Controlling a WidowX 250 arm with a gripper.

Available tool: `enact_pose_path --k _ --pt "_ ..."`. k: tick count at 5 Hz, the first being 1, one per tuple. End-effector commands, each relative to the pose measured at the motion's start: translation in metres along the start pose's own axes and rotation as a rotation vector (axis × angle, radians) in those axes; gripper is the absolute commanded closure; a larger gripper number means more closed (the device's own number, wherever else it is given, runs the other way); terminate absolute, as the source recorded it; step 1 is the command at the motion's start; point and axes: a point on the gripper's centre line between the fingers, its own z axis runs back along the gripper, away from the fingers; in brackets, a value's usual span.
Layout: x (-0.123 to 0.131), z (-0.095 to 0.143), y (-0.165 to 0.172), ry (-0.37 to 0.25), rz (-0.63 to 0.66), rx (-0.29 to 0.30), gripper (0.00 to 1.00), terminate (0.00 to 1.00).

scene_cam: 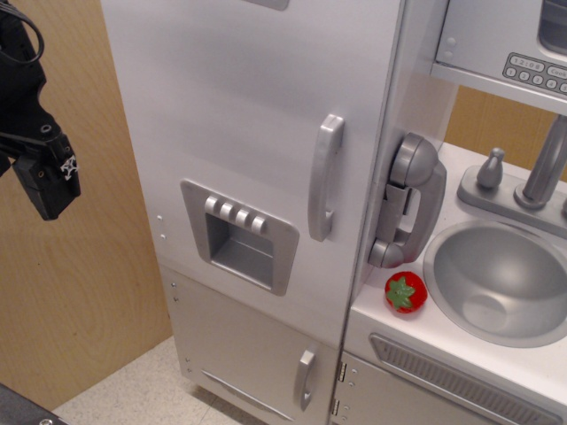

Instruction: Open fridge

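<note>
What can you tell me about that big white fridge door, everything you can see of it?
The fridge door is tall, white and smooth, like painted wood or plastic, and it looks shut, flush with the cabinet. A long silver vertical handle sits near its right edge, and a grey dispenser panel with four small buttons is set low in it. Below it is a smaller door with a short handle. The robot's black hand hangs off to the left, not touching the door.

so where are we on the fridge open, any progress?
Nothing done yet: the fridge door sits flush and shut. In hand: nothing, the gripper hangs at far left, well clear of the long silver handle, and it is open. Left: cross over to the handle, grip it, and pull the door open.
</note>
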Motion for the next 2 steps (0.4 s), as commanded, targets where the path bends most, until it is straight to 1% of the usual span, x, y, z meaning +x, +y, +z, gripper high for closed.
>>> enact_pose_path --k 1,2 --pt "0.000 0.000 0.000 0.000 0.000 0.000 0.00 0.00" --pt "0.025 0.000 -0.033 0.008 -0.004 -0.006 0.00 0.00"
